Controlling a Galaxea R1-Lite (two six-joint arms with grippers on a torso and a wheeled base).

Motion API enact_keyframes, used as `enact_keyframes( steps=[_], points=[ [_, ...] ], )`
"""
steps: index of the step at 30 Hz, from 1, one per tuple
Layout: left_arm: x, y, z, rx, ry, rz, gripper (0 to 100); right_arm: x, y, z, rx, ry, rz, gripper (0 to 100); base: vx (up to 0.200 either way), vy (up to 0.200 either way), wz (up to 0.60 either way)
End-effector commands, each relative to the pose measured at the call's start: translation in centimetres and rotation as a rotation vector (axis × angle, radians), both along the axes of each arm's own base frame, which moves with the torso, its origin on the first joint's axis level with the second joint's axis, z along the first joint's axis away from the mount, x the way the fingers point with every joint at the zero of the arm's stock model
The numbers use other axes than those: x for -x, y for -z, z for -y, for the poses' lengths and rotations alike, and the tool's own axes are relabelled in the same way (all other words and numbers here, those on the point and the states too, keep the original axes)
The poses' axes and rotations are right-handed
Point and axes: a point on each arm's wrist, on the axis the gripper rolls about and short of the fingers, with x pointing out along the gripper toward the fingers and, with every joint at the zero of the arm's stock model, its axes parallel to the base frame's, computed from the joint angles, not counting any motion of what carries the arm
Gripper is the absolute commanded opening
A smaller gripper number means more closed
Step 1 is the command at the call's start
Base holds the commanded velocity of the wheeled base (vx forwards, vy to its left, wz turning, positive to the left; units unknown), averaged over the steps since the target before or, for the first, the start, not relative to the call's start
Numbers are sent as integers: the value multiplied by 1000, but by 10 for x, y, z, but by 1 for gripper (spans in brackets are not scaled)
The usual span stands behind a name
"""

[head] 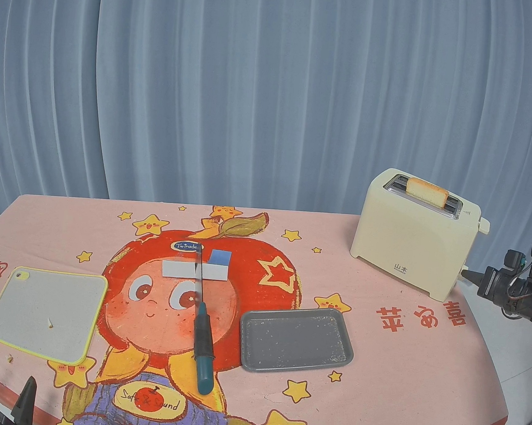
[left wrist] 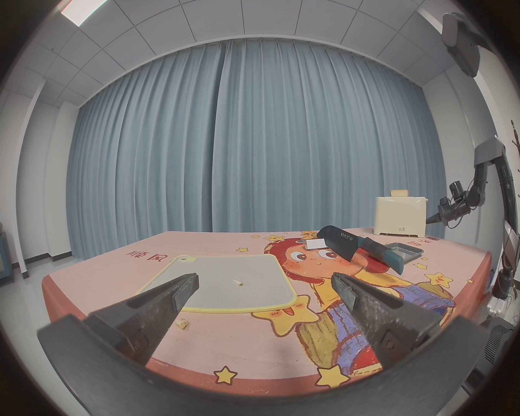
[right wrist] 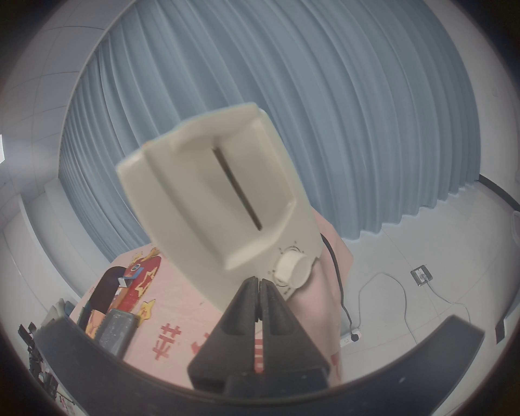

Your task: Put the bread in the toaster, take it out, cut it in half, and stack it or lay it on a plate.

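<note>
The bench (head: 386,380) carried a pink cartoon cloth (head: 166,300). The toaster (head: 415,235) stood at its far right corner. The cutting board (head: 45,314) lay farthest from the toaster, by the near left edge. The grey tray (head: 295,339), serving as the plate, lay left of the toaster and nearer the robot. The knife (head: 203,327) lay just beyond the tray from the toaster, blade pointing away from the robot.

The left claw (left wrist: 264,281) hung released and empty, well apart from the toaster, near the board. The right claw (right wrist: 259,281) was clenched on nothing, close to the toaster's lever end.

The bread (head: 426,191) stood in the toaster's slot, its top proud of the rim. A crumb (head: 51,324) lay on the board.

Risks, as judged:
- A sideways push at the lever end could slide the light toaster along the cloth.
- A pinch on the narrow exposed crust could slip or crush the slice.
- The knife lay across any straight path from toaster to board and could be knocked.

Writing: red characters were printed on the cloth before the toaster, and more near the board. Small lettering sat within the cartoon. A dark mark sat low on the toaster's front, and a label on the knife blade. None is transcribed here.
</note>
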Motion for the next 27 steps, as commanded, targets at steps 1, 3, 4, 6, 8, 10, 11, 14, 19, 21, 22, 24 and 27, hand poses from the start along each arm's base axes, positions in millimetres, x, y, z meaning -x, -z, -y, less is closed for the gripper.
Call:
enact_keyframes(
  steps=[1, 3, 4, 6, 8, 10, 11, 14, 19, 21, 22, 24, 27],
  points=[
    [-1, 5, 0, 0, 0, -18, 100, 16, -26, -11, -11, -17, 75, 0, 0, 0, 0],
    [-1, 5, 0, 0, 0, -18, 100, 21, -34, -15, -19, -20, 94, 0, 0, 0, 0],
    [-1, 5, 0, 0, 0, -18, 100, 21, -35, -15, -16, -19, 99, 0, 0, 0, 0],
    [-1, 5, 0, 0, 0, -18, 100, 21, -35, -15, -14, -16, 105, 0, 0, 0, 0],
    [-1, 5, 0, 0, 0, -18, 100, 21, -35, -14, -13, -15, 105, 0, 0, 0, 0],
    [-1, 5, 0, 0, 0, -18, 100, 20, -35, -10, -7, 10, 103, 0, 0, 0, 0],
    [-1, 5, 0, 0, 0, -18, 100, 19, -35, -10, -5, 13, 104, 0, 0, 0, 0],
    [-1, 5, 0, 0, 0, -18, 100, 16, -32, -2, 0, 55, 95, 0, 0, 0, 0],
    [-1, 5, 0, 0, 0, -18, 100, 6, -27, 12, 1, 102, 80, 0, 0, 0, 0],
    [-1, 5, 0, 0, 0, -18, 100, 0, -24, 19, 6, 130, 78, 0, 0, 0, 0],
    [-1, 5, 0, 0, 0, -18, 100, -3, -22, 22, 7, 141, 73, 0, 0, 0, 0],
    [-1, 5, 0, 0, 0, -18, 100, -9, -21, 27, 5, 148, 72, 0, 0, 0, 0],
    [-1, 5, 0, 0, 0, -18, 100, -17, -20, 32, -1, 155, 74, 0, 0, 0, 0]
  ],
)
